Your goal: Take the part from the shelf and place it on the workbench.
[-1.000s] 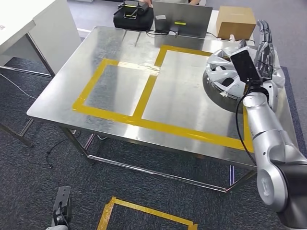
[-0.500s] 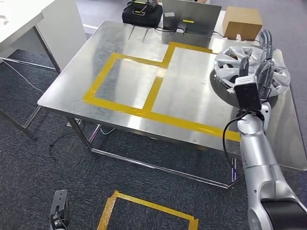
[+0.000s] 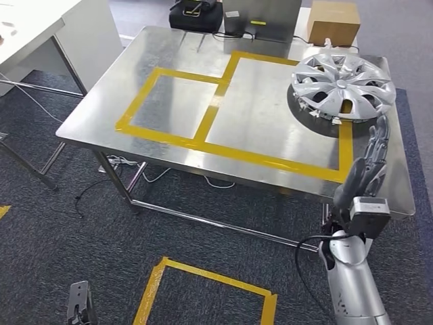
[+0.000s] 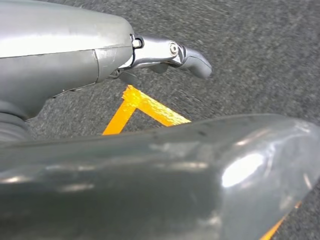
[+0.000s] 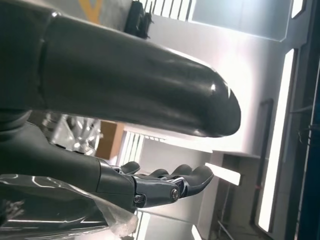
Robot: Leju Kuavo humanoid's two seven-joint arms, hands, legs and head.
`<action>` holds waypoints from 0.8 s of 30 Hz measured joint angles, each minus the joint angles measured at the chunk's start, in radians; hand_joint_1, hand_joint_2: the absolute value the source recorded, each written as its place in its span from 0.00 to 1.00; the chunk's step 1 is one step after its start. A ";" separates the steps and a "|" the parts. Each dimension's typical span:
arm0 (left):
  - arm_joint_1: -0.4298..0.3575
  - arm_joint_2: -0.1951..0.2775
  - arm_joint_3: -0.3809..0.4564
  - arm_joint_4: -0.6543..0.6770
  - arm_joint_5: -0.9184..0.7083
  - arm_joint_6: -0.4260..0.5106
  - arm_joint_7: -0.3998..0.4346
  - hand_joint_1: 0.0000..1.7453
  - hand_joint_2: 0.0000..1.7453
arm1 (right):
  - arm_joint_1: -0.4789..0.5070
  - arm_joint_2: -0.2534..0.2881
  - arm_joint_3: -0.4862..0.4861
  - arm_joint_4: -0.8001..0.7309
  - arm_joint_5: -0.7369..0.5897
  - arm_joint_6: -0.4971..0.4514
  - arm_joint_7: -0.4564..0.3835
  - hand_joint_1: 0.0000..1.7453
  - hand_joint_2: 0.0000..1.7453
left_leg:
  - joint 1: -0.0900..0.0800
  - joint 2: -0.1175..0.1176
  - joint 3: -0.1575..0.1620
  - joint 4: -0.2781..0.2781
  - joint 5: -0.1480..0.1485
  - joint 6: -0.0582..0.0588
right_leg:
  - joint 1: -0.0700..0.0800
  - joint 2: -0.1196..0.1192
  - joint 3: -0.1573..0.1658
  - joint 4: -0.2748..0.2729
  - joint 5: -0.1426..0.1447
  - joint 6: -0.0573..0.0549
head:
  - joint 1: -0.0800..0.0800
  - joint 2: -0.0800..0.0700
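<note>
So the hubcap (image 3: 343, 87) sits flat on the worktop (image 3: 255, 122), far right corner, over the edge of the taped outline (image 3: 224, 115). Behind it there's a box (image 3: 333, 22), with a laptop (image 3: 268, 17) and a bag (image 3: 195, 15) further left along the back edge. The right robot hand (image 3: 371, 166) is at the near right edge, apart from the hubcap.

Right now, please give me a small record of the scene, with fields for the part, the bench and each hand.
part: silver wheel cover, lying flat on the workbench, far right
workbench: metal top marked with yellow tape rectangles
right hand: empty, fingers apart, near the bench's right front edge, apart from the wheel cover
left hand: hanging low over grey carpet, holding nothing
</note>
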 joint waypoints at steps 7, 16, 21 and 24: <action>0.014 -0.012 0.027 0.000 0.018 0.005 -0.016 0.00 0.00 | 0.151 0.019 -0.009 -0.028 -0.037 0.058 -0.015 0.00 0.00 | -0.007 0.001 0.097 -0.180 0.018 0.058 | -0.003 0.005 -0.038 0.032 -0.004 0.041 | 0.001 0.000; 0.028 -0.015 0.046 0.000 0.027 -0.001 -0.018 0.00 0.00 | 0.223 0.055 -0.032 0.028 -0.069 0.116 0.006 0.00 0.00 | -0.020 0.007 -0.028 -0.174 0.116 0.069 | -0.004 0.008 0.064 0.133 -0.099 0.036 | 0.004 0.000; 0.032 -0.017 0.058 0.000 0.023 -0.007 -0.019 0.00 0.00 | 0.198 0.074 -0.063 0.205 -0.118 0.230 0.025 0.00 0.00 | -0.017 0.011 -0.045 -0.176 0.159 0.042 | 0.003 0.008 0.160 -0.038 -0.112 0.015 | 0.004 0.000; 0.044 -0.017 0.062 0.000 0.023 -0.002 -0.019 0.00 0.00 | 0.158 0.100 -0.133 0.428 -0.163 0.227 0.019 0.00 0.00 | -0.012 0.008 -0.069 -0.103 0.062 0.024 | -0.001 0.003 0.131 -0.040 -0.078 -0.004 | -0.001 0.000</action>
